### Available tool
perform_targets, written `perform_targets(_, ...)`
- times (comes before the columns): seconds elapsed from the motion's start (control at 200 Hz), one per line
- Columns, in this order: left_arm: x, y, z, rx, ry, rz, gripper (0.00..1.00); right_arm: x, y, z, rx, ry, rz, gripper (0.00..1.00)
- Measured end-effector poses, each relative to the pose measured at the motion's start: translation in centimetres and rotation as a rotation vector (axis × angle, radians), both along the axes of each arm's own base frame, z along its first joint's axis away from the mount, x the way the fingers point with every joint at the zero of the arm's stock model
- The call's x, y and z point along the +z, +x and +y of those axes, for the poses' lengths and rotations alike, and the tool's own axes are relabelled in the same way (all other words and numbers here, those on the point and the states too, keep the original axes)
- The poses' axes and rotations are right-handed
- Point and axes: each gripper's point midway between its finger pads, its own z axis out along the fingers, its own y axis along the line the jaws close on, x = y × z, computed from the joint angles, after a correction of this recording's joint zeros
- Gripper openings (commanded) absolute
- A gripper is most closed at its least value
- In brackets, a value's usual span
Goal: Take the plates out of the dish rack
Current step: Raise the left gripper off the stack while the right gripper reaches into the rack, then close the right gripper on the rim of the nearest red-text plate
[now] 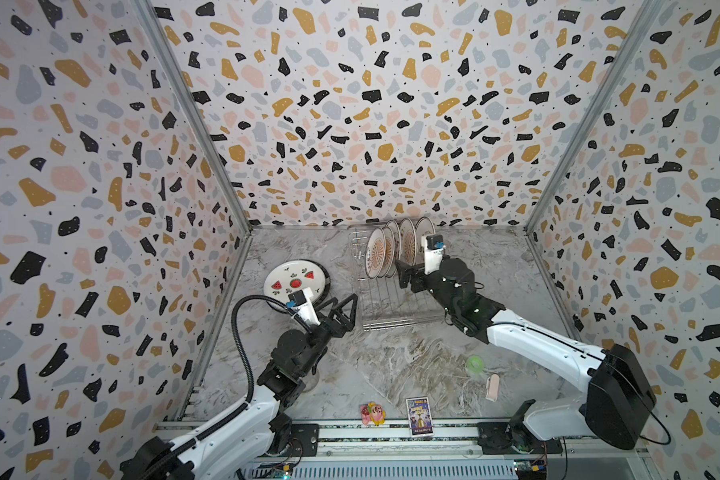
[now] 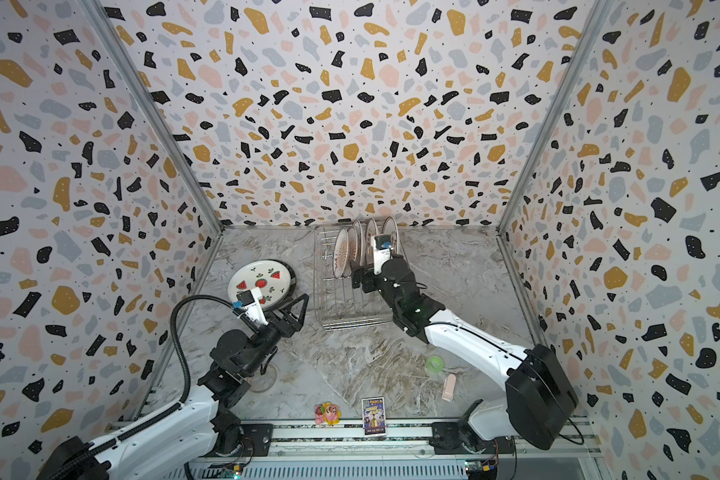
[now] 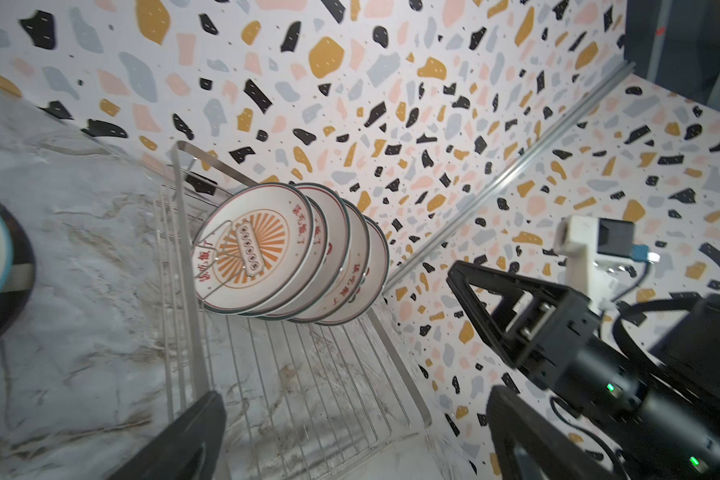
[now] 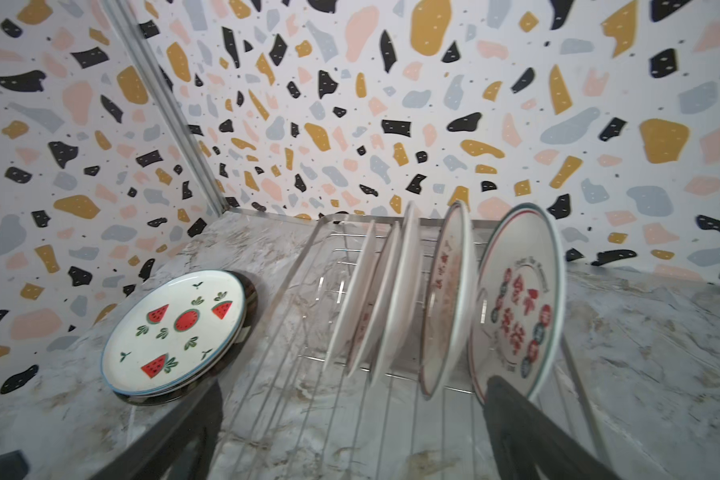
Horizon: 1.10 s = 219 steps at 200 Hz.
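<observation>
5 plates [image 4: 516, 307] stand in 1 dish rack [image 1: 391, 303]; 1 watermelon plate [image 1: 292, 278] lies outside on another.

Glossy ceramic plates [image 3: 250, 249]; shiny wire dish rack [image 1: 391, 307]; marble-look tabletop [image 1: 391, 365].

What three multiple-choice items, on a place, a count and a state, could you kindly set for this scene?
1. Where is the watermelon plate? A. upright in the rack. B. flat, left of the rack. C. leaning on the wall.
2. How many plates stand in the rack? A. two. B. eight. C. five.
3. The right gripper is: A. open. B. shut on a plate. C. shut on the rack.
Key: 1 B, it lies face up beside the rack in both top views. 2 C, the right wrist view shows five rims in a row. 3 A, its jaws stand apart before the plates.
</observation>
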Motion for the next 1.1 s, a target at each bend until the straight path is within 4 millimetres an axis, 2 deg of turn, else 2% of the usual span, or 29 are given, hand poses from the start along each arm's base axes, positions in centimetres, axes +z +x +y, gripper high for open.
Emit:
perform_targets(0.05,0.3,-0.5,-0.8,-0.021,0.006,-0.016,1.0,-0.1,0.8,-1.0,-0.005,0.012,0.008,1.0)
perform_targets(0.105,0.3,-0.9,-1.4,-0.039,0.017,-0.026,1.0,-0.5,1.4,-1.5,0.003,0.016,0.025,0.97)
perform_targets(0.225,0.7,-0.8,-2.9,-0.067,0.045,-0.034,1.0,-1.1,2.2,-0.4,0.042,0.011,0.062,0.89)
perform_targets(0.401,1.9,0.4,-4.3,-0.081,0.064,-0.051,1.0,-1.3,4.4,1.7,0.066,-0.006,0.094,0.59)
perform_targets(0.506,2.4,1.1,-4.9,-0.08,0.071,-0.063,1.0,-1.8,5.9,2.5,0.056,-0.024,0.107,0.48)
perform_targets(0.601,1.9,1.6,-5.4,-0.079,0.08,-0.058,1.0,-2.7,7.5,2.9,0.024,-0.061,0.126,0.37)
perform_targets(0.711,0.8,2.2,-5.9,-0.082,0.097,-0.035,1.0,-3.8,9.1,3.1,-0.016,-0.101,0.142,0.33)
perform_targets(0.841,0.1,2.6,-6.2,-0.084,0.106,-0.025,1.0,-4.8,9.9,3.4,-0.035,-0.141,0.157,0.29)
perform_targets(1.011,0.4,2.6,-6.3,-0.084,0.097,-0.037,1.0,-5.0,11.0,3.9,-0.055,-0.167,0.163,0.27)
perform_targets(1.096,0.7,2.5,-6.3,-0.087,0.091,-0.044,1.0,-5.1,11.5,4.3,-0.061,-0.176,0.164,0.23)
